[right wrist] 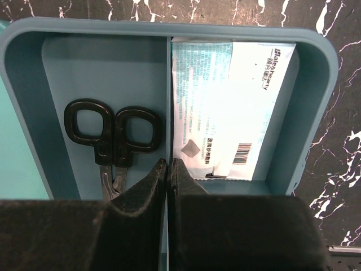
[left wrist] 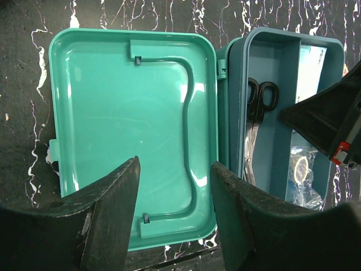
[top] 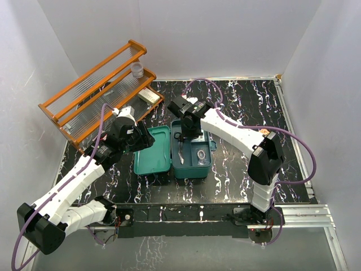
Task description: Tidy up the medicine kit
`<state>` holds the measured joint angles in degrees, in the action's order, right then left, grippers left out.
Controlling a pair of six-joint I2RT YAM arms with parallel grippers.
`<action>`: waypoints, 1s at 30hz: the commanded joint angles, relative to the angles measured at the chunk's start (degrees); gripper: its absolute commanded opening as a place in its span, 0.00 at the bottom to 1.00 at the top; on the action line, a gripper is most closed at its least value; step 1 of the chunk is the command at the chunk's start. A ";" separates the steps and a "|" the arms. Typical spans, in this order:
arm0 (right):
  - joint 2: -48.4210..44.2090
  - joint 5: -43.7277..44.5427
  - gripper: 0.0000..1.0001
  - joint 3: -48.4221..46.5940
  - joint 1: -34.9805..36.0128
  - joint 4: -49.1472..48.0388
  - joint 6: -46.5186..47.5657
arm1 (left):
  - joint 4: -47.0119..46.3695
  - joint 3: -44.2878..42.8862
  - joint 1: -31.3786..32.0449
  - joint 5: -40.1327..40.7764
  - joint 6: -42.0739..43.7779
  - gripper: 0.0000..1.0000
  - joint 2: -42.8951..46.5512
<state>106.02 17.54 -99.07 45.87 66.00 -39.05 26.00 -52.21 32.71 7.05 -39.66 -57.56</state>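
Directly beneath the right gripper [right wrist: 169, 165], shut on nothing, lies the medicine kit [right wrist: 316, 84], open on the surface [right wrist: 350, 51], with black scissors [right wrist: 113, 135] just left of the fingertips and a white packet [right wrist: 225, 107] just right, across the divider. To its left, the left gripper [left wrist: 175, 169] hangs parted and empty over the bare lid [left wrist: 124, 124]. Packing looks partway done: a white box [top: 149, 96] and a small cup [top: 137, 69] on the orange rack [top: 96, 93] beyond probably remain, and the lid is not yet closed.
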 commanded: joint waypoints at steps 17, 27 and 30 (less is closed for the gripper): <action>1.99 0.45 0.00 0.71 -0.25 0.55 -0.39 | 1.19 0.26 -0.09 0.40 -0.26 0.53 1.80; 3.41 0.48 0.00 1.23 -0.34 -1.92 0.48 | 2.89 -0.32 -0.10 3.23 -0.08 0.58 2.52; 2.29 0.49 0.09 0.60 -0.38 -1.80 0.56 | 4.02 -0.28 -0.08 4.82 0.33 0.62 2.92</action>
<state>108.12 16.95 -97.89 45.67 65.45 -39.00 27.81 -52.18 32.71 8.67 -39.99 -56.58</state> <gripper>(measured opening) 0.039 0.590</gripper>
